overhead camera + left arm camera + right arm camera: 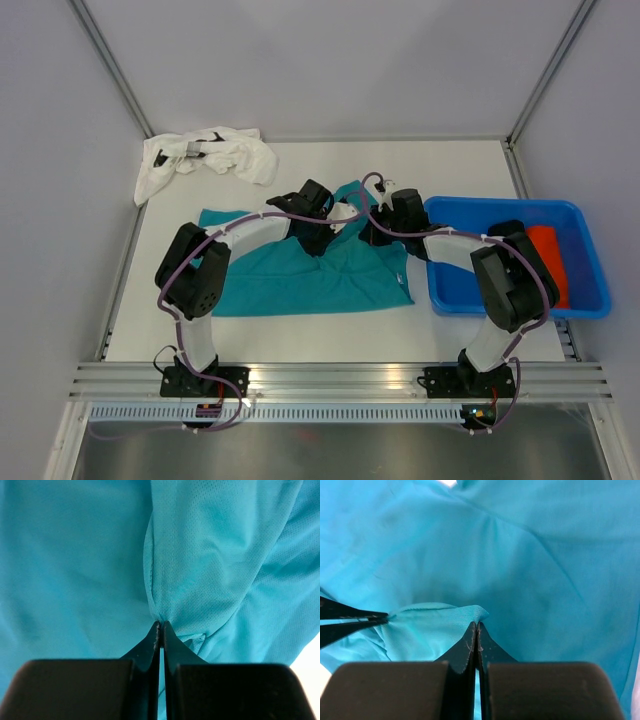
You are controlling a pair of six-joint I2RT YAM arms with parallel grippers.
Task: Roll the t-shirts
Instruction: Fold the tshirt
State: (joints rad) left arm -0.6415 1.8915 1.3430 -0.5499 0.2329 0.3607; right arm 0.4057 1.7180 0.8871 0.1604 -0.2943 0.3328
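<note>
White tabletop (pixel 460 175) w/ teal t-shirt (pixel 300 285) spread mid-frame, L gripper (pixel 161 624) & R gripper (pixel 476 624) both pinching its upper edge, roll prob. barely begun; white t-shirt (pixel 215 155) upper left, orange-red t-shirt (pixel 550 250) in blue tub (pixel 520 309) at right, white one unrolled, orange-red one prob. rolled

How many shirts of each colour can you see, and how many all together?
teal t-shirt: 1
white t-shirt: 1
orange-red t-shirt: 1
Total: 3
</note>
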